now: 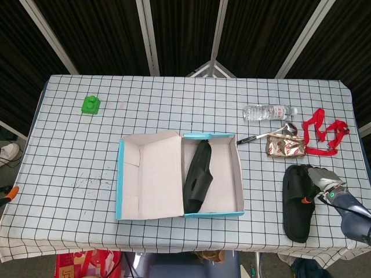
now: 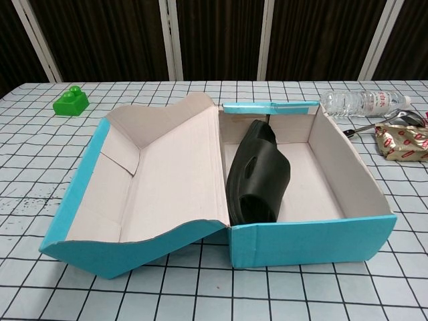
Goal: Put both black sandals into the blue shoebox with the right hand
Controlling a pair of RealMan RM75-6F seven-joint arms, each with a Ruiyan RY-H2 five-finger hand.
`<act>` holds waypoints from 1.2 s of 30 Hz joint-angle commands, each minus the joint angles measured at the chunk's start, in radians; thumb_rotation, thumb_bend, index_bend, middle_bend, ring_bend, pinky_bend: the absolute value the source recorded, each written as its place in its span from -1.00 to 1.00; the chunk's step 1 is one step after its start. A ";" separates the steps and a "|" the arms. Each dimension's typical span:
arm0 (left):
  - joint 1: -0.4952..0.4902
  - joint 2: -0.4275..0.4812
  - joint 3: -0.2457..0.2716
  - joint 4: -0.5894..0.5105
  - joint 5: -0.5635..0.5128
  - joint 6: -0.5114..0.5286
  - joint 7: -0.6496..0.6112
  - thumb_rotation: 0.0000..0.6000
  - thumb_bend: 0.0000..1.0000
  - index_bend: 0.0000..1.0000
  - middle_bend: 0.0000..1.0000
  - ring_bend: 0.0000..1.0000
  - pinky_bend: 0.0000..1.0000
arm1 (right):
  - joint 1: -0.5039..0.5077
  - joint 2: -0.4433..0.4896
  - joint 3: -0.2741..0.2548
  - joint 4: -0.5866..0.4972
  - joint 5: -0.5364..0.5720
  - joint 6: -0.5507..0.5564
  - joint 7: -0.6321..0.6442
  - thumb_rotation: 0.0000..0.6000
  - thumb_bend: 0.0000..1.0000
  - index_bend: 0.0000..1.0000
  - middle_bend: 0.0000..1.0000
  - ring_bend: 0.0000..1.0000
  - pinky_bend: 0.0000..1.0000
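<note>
The blue shoebox [image 1: 238, 174] lies open at the table's middle, its lid folded out to the left. One black sandal [image 1: 197, 176] stands on its side inside, against the box's left wall; the chest view shows the same sandal [image 2: 257, 177] inside the shoebox [image 2: 314, 241]. The second black sandal [image 1: 294, 208] lies on the table to the right of the box, near the front edge. My right hand [image 1: 324, 184] is on its right edge at the strap, and that side looks slightly raised. The left hand shows only at the head view's left edge.
A water bottle [image 1: 268, 112], a ladle [image 1: 252, 139], a gold pouch [image 1: 285, 146] and a red strap [image 1: 324, 133] lie behind the loose sandal. At the far left sits a green block [image 1: 90, 105]. The table's front edge runs just below the sandal.
</note>
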 commanded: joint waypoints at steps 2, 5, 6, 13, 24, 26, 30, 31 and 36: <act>-0.002 -0.001 0.001 0.001 0.000 -0.003 0.002 1.00 -0.63 -0.93 -1.00 -1.00 -0.97 | 0.050 0.028 -0.033 -0.025 0.027 -0.019 -0.015 1.00 -0.77 -0.98 -0.89 -0.89 -0.97; -0.002 0.000 0.001 0.001 0.001 -0.002 -0.001 1.00 -0.63 -0.92 -1.00 -1.00 -0.97 | 0.064 0.026 -0.050 -0.033 0.039 -0.004 -0.016 1.00 -0.77 -0.81 -0.85 -0.89 -0.97; -0.002 0.000 0.001 0.002 0.002 -0.001 -0.002 1.00 -0.63 -0.92 -1.00 -1.00 -0.97 | 0.065 0.023 -0.053 -0.033 0.042 0.002 -0.013 1.00 -0.77 -0.75 -0.83 -0.89 -0.97; -0.001 0.001 0.001 0.004 0.000 0.000 -0.006 1.00 -0.63 -0.91 -1.00 -1.00 -0.97 | 0.065 -0.004 -0.063 -0.018 0.048 -0.007 0.010 1.00 -0.78 -0.71 -0.82 -0.89 -0.97; -0.006 -0.003 0.002 0.007 0.000 -0.005 -0.003 1.00 -0.63 -0.91 -1.00 -1.00 -0.97 | 0.062 -0.028 -0.055 0.007 0.036 0.024 0.043 1.00 -0.59 -0.41 -0.68 -0.81 -0.97; -0.006 -0.004 0.002 0.008 -0.002 -0.008 -0.002 1.00 -0.63 -0.91 -1.00 -1.00 -0.97 | 0.061 -0.033 -0.055 0.009 0.037 0.033 0.045 1.00 -0.48 -0.29 -0.63 -0.79 -0.97; -0.009 -0.005 0.001 0.009 -0.005 -0.013 -0.003 1.00 -0.63 -0.90 -1.00 -1.00 -0.97 | 0.062 -0.038 -0.057 0.010 0.042 0.035 0.046 1.00 -0.26 -0.04 -0.56 -0.77 -0.97; -0.009 -0.006 0.001 0.010 -0.005 -0.013 -0.003 1.00 -0.63 -0.90 -1.00 -1.00 -0.97 | 0.064 -0.036 -0.058 0.009 0.044 0.032 0.046 1.00 -0.22 0.03 -0.55 -0.77 -0.97; -0.012 -0.008 0.000 0.010 -0.009 -0.017 -0.002 1.00 -0.63 -0.90 -1.00 -1.00 -0.97 | 0.079 -0.014 -0.066 -0.009 0.052 0.011 0.051 1.00 -0.16 0.22 -0.54 -0.77 -0.97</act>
